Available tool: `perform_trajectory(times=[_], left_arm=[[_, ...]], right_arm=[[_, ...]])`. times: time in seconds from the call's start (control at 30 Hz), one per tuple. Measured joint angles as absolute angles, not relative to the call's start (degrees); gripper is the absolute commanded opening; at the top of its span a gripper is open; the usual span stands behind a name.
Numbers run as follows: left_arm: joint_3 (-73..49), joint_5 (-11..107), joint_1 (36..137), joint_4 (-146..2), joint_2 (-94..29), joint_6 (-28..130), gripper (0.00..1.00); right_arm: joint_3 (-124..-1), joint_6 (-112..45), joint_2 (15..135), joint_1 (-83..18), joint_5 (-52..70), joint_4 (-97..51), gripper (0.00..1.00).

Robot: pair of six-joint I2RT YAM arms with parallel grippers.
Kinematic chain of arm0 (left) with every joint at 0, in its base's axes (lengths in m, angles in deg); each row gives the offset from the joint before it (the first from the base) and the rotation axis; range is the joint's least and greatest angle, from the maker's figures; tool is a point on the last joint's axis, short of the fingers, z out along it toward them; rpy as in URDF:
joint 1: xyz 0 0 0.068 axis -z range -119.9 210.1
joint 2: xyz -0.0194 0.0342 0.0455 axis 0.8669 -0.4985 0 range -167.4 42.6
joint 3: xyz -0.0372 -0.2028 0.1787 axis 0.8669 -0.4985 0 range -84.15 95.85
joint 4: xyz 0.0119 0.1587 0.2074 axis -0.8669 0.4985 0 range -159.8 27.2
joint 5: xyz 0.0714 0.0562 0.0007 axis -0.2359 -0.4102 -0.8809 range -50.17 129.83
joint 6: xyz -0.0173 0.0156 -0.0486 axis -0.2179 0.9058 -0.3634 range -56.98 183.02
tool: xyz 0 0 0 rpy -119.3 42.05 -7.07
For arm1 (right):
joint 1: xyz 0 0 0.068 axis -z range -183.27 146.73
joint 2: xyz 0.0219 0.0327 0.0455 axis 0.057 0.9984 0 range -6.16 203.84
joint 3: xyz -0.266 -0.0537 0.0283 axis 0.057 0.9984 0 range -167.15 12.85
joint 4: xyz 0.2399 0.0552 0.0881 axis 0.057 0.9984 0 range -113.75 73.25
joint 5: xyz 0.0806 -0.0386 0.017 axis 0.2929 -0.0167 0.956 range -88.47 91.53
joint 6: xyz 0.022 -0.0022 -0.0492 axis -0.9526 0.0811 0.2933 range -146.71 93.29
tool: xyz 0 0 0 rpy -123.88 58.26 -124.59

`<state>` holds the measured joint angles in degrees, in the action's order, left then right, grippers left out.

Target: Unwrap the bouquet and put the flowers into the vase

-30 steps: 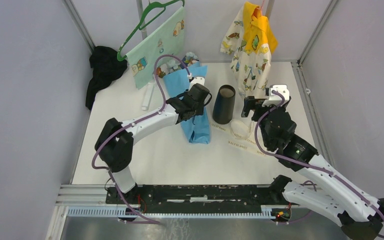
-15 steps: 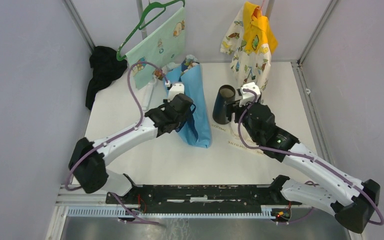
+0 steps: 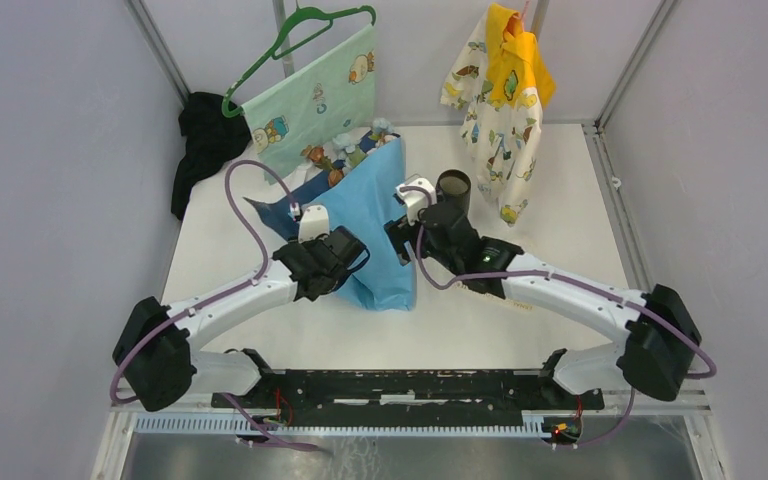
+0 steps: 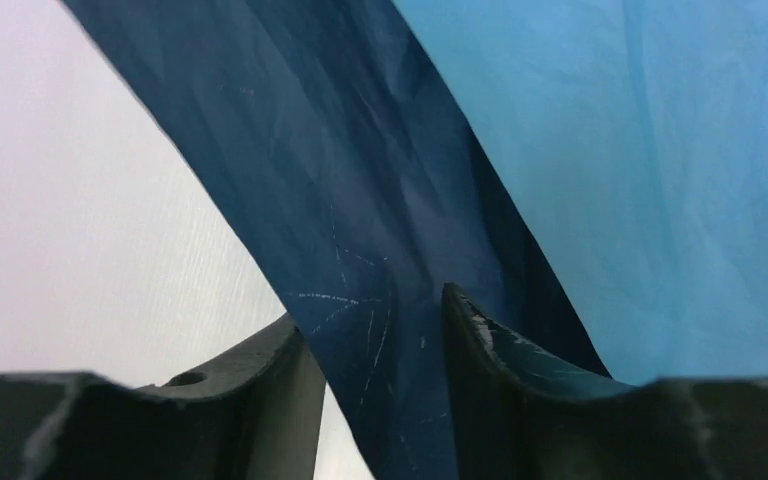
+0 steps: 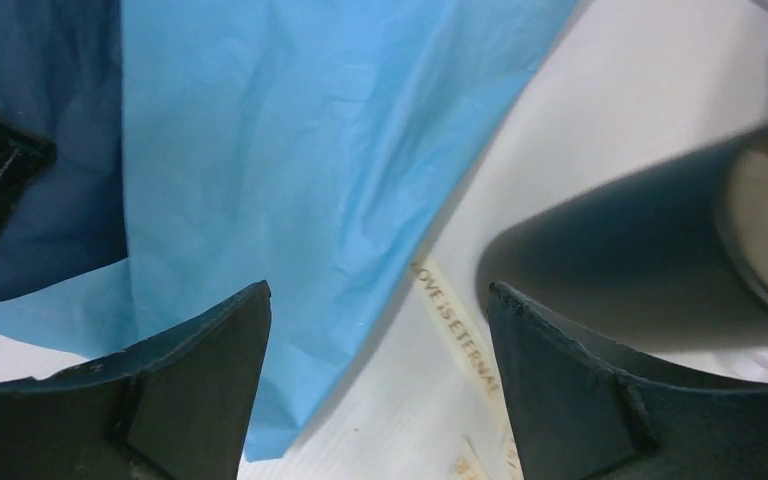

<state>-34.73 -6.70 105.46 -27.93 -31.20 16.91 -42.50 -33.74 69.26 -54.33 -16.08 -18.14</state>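
1. One left gripper (image 4: 372, 305) is straddling navy paper, jaws part open.
2. One bouquet (image 3: 370, 220) is lying mid-table, flowers (image 3: 350, 150) at its far end.
3. One right gripper (image 5: 378, 290) is hovering, jaws wide, empty.
4. One vase (image 3: 453, 185) is standing upright.

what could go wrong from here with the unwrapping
1. The open right gripper sits close beside the upright vase; a sideways swing might tip it.
2. The navy side of the wrapping paper runs between the left gripper's fingers, which stand apart, so it may slip free.
3. The flowers lie at the wrap's far end; a hard tug could drag or scatter them.
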Motion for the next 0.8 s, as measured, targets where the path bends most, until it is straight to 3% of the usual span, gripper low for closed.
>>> perform_trajectory(times=[0.1,0.5,0.77,0.8], left_arm=[[-34.7,-7.1,105.5,-25.2,-28.8,14.2,0.64],[-27.7,-13.8,105.5,-21.1,-1.7,12.7,0.66],[-26.8,-15.5,105.5,-22.1,-4.7,14.4,0.66],[-26.9,-15.3,105.5,-22.4,-5.5,14.5,0.66]], right_arm=[[-45.1,-33.5,74.2,-56.9,-15.4,-18.5,0.86],[-56.8,-31.8,91.5,-63.6,-13.5,-17.4,0.87],[-65.5,-30.4,102.1,-66.3,-12.9,-14.4,0.87],[-66.5,-30.1,103.3,-66.4,-13.1,-13.7,0.83]])
